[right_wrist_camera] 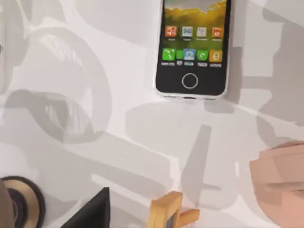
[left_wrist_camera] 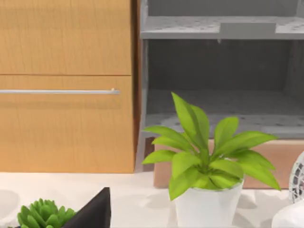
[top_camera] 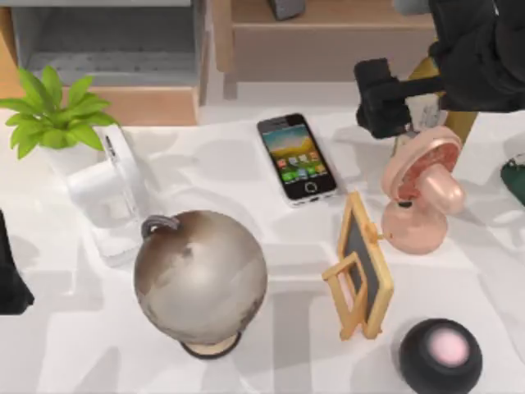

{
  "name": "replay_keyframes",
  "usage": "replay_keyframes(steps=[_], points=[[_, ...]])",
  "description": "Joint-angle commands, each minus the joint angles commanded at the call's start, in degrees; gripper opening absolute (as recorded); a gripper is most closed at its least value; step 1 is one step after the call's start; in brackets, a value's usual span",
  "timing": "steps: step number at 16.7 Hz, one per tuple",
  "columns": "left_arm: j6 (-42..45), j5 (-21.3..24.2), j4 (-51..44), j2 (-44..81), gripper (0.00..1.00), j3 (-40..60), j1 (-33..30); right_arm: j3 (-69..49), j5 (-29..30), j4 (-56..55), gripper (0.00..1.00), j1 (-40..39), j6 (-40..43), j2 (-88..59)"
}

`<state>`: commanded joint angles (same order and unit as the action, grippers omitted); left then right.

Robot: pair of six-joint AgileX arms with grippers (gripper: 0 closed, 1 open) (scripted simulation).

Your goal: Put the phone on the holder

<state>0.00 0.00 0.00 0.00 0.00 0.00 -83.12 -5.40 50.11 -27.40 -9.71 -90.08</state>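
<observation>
I am seeing the phone [top_camera: 297,158] lying flat, screen up, untouched on the table [top_camera: 246,172], just behind the small easel-like holder [top_camera: 362,267]. My right gripper [top_camera: 385,103] is hovering beyond the phone's right side; I cannot tell its opening. Grasping and placing are remaining.

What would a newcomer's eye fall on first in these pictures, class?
Probably the big grey globe at the table's front centre, and the phone lying flat behind it, screen lit with icons. To their right stand a small wooden easel chalkboard and a pink fan, with the right end effector above.
</observation>
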Motion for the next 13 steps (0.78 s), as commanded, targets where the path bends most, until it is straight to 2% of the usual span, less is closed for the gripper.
replay_keyframes(steps=[7,13], points=[[0.0,0.0,0.0,0.0,1.00,0.0,0.0,-38.1,3.5,17.6,1.00,-4.9,-3.1,-40.5],[0.0,0.0,0.0,0.0,1.00,0.0,0.0,-59.3,7.6,22.2,1.00,-3.9,-4.7,-58.3]])
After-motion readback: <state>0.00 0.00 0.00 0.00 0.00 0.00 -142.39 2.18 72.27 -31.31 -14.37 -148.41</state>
